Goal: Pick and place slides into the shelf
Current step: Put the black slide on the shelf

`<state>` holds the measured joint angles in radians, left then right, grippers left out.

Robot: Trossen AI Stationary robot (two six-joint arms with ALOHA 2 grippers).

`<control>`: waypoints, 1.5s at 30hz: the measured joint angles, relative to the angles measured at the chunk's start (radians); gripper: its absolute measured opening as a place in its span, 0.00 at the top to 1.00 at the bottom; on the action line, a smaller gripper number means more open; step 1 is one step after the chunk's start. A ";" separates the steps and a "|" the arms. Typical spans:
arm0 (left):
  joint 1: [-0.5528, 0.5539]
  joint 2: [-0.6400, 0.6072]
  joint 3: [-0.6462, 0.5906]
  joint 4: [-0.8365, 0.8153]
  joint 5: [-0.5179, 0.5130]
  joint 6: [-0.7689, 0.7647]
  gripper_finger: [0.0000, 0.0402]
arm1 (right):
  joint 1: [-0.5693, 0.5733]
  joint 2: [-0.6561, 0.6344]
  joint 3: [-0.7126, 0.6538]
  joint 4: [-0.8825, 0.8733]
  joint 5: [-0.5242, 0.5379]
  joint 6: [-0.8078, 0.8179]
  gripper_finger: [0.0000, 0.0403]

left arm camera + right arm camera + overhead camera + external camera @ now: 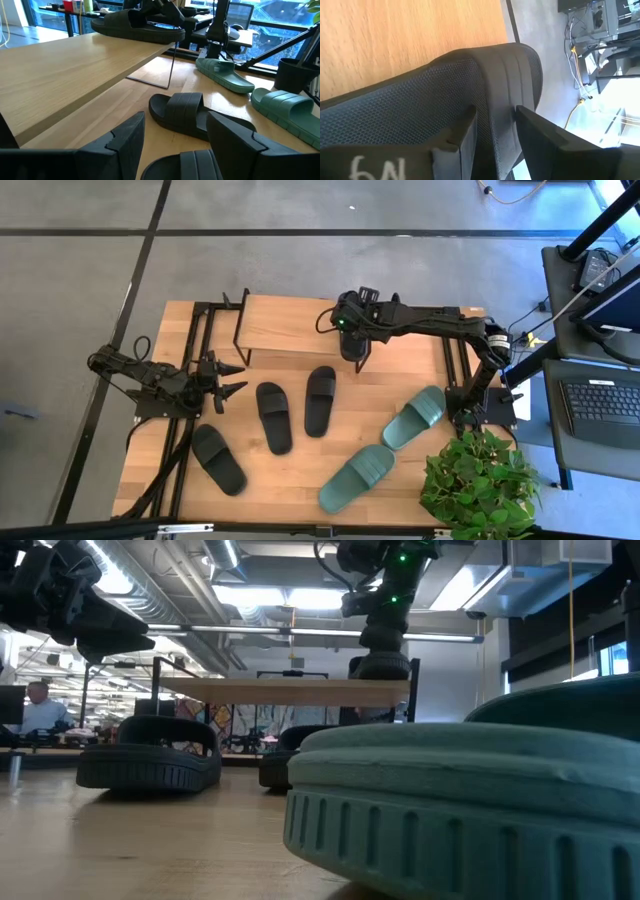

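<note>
The shelf [285, 320] stands at the table's far side on thin black legs. My right gripper [352, 348] is at the shelf's right end, shut on a black slide [137, 26] whose sole lies on the plank [75, 65]. Three more black slides [273, 416] [320, 400] [218, 459] and two green slides [415, 418] [357, 477] lie soles down on the table. My left gripper [232, 378] hovers open at the table's left, pointing toward the black slides, touching nothing. My right gripper holds the black slide by its wide strap [496, 100], pinched between the two fingers [462, 137]: one finger is on the footbed side under the strap, the other outside it. It comes from above, pointing down. The slide's sole rests flat on the shelf's plank.
A potted plant [478, 480] stands at the table's near right corner beside the green slides. Black metal frames [165, 450] run along the left and right table edges. The shelf's left half [270, 315] is bare wood. A person [38, 705] sits far behind the table.
</note>
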<state>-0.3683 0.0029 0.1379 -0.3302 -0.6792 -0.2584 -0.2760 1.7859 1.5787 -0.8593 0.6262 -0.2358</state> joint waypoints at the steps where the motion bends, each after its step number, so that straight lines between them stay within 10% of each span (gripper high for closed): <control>1: 0.000 0.000 0.000 0.000 0.000 0.000 0.49 | 0.000 0.000 0.000 -0.001 0.000 -0.001 0.66; 18: 0.000 0.000 0.000 0.000 0.000 0.000 0.49 | 0.000 0.000 0.153 -0.141 -0.081 0.105 0.35; 33: 0.000 0.000 0.000 0.000 0.000 0.000 0.49 | 0.076 0.000 0.328 -0.351 -0.454 0.260 0.33; 45: 0.000 0.000 0.000 0.000 0.000 0.000 0.49 | 0.321 0.000 0.380 -0.304 -0.481 0.258 0.33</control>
<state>-0.3685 0.0027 0.1379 -0.3298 -0.6788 -0.2588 0.0454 1.7855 1.9591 -1.1636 0.1448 0.0219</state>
